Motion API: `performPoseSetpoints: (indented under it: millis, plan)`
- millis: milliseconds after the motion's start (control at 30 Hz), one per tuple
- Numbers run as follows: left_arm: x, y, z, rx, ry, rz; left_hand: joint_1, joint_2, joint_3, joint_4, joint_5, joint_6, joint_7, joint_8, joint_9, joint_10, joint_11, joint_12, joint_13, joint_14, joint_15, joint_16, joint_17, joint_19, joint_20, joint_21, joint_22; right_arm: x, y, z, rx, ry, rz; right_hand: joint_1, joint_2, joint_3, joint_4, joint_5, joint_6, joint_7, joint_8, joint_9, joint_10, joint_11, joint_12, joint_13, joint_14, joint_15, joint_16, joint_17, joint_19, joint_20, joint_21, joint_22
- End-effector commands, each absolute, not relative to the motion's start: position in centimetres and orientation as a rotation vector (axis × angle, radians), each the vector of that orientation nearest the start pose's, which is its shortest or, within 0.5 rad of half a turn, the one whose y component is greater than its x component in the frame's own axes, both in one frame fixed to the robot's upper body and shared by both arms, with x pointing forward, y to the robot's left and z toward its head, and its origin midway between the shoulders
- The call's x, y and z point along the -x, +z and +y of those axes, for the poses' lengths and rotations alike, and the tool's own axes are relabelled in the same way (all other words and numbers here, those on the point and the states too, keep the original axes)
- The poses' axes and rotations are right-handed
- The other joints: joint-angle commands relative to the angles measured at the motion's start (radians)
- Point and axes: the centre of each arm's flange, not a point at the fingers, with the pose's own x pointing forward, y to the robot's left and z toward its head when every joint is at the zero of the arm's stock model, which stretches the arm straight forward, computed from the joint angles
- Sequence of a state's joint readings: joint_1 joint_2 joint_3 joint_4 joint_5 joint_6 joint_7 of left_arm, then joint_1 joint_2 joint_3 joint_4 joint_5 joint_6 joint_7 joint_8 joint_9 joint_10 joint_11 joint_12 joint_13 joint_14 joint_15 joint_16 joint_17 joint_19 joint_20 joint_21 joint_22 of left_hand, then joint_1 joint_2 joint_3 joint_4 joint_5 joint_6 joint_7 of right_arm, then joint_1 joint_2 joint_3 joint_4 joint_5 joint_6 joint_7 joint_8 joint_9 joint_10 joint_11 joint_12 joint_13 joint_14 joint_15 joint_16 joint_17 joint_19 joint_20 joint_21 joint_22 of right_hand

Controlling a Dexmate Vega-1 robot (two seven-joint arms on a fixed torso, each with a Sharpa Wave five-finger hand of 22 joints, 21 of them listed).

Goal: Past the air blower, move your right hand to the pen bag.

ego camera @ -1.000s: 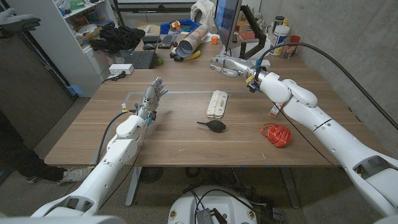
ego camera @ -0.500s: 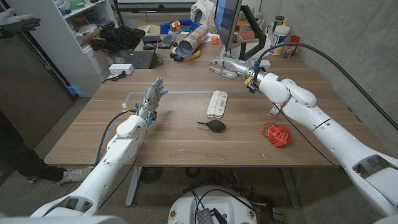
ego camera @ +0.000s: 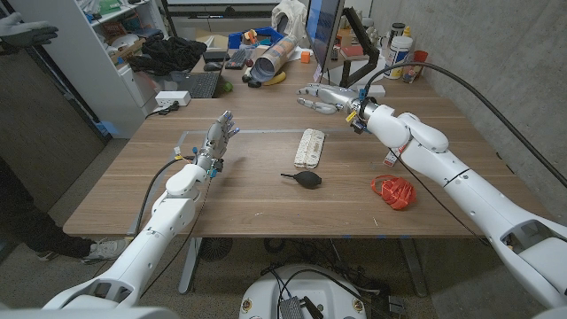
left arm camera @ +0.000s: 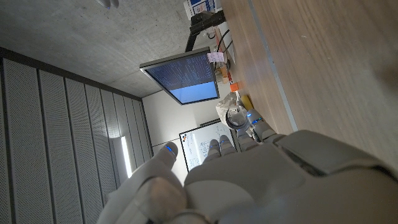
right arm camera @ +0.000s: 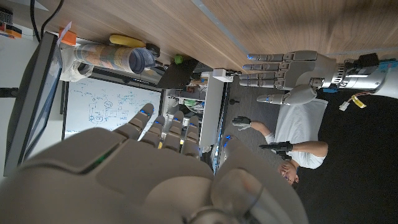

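The pen bag (ego camera: pixel 309 147), a pale patterned pouch, lies lengthwise in the middle of the table (ego camera: pixel 266 199). The air blower (ego camera: pixel 304 179), black with a thin nozzle pointing left, lies just nearer to me than the bag. My right hand (ego camera: pixel 323 96) hovers open beyond the bag toward the far side, fingers stretched leftward, holding nothing. In the right wrist view the right hand's palm and fingers show close up. My left hand (ego camera: pixel 218 137) stands upright and open at the left of the bag, empty. It also appears across the table edge as the left hand (right arm camera: pixel 289 70).
An orange coiled cable (ego camera: pixel 392 191) and a small tag (ego camera: pixel 390 159) lie at the right. A monitor (ego camera: pixel 323 27), a keyboard (ego camera: pixel 199 84), a tube and other clutter crowd the far edge. A person (right arm camera: pixel 289 146) sits beyond the table in the right wrist view.
My right hand has edged a little to the left along the far side of the table. The left hand and the objects have not moved.
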State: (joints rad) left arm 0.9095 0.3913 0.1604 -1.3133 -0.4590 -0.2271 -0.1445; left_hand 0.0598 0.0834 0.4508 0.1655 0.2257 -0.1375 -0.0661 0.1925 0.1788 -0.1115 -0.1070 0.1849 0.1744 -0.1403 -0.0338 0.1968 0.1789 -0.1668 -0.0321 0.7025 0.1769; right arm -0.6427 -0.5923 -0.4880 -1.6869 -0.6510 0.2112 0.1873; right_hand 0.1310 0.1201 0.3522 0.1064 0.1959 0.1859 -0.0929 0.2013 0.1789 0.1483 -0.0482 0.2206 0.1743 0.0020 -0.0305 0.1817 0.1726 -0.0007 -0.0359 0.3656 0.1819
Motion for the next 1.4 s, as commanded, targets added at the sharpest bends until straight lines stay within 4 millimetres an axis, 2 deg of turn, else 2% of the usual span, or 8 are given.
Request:
performPoseSetpoints:
  millis: [33, 900, 1400]
  plan:
    - [-64.77, -4.05, 30.85, -0.008, -0.191, -0.585, 0.001, 0.058, -0.002, 0.001, 0.004, 0.005, -0.002, 0.001, 0.006, 0.005, -0.005, 0.004, 0.006, 0.006, -0.034, 0.002, 0.002, -0.011, -0.063, -0.002, 0.004, -57.92, 10.31, -14.0, 1.491, 0.205, -0.959, 0.007, 0.049, 0.005, 0.003, -0.002, 0.011, -0.002, -0.002, 0.005, 0.008, -0.002, 0.0, 0.005, 0.006, -0.051, 0.006, 0.001, 0.002, -0.092, -0.005, 0.002]
    - [-64.77, -4.63, 31.06, -0.01, -0.188, -0.57, 0.001, 0.059, -0.002, 0.001, 0.004, 0.01, -0.002, 0.0, 0.006, 0.006, -0.004, 0.003, 0.006, 0.006, -0.033, 0.002, 0.002, -0.01, -0.061, -0.008, 0.005, -58.45, 9.7, -13.64, 1.541, 0.217, -0.937, 0.009, 0.048, 0.004, 0.004, -0.002, 0.013, -0.002, -0.005, 0.005, 0.01, 0.001, -0.003, 0.005, 0.006, -0.051, 0.004, 0.001, 0.005, -0.092, -0.01, 0.002]
    - [-64.84, -4.84, 31.04, -0.011, -0.191, -0.565, 0.001, 0.059, -0.002, 0.002, 0.004, 0.011, -0.002, 0.0, 0.006, 0.007, -0.005, 0.003, 0.006, 0.006, -0.034, 0.001, 0.002, -0.009, -0.061, -0.011, 0.005, -58.66, 9.4, -13.37, 1.564, 0.213, -0.925, 0.006, 0.051, 0.003, 0.009, -0.002, 0.013, -0.005, -0.007, 0.005, 0.008, -0.01, -0.006, 0.005, 0.006, -0.055, 0.004, 0.003, 0.005, -0.093, -0.014, 0.002]
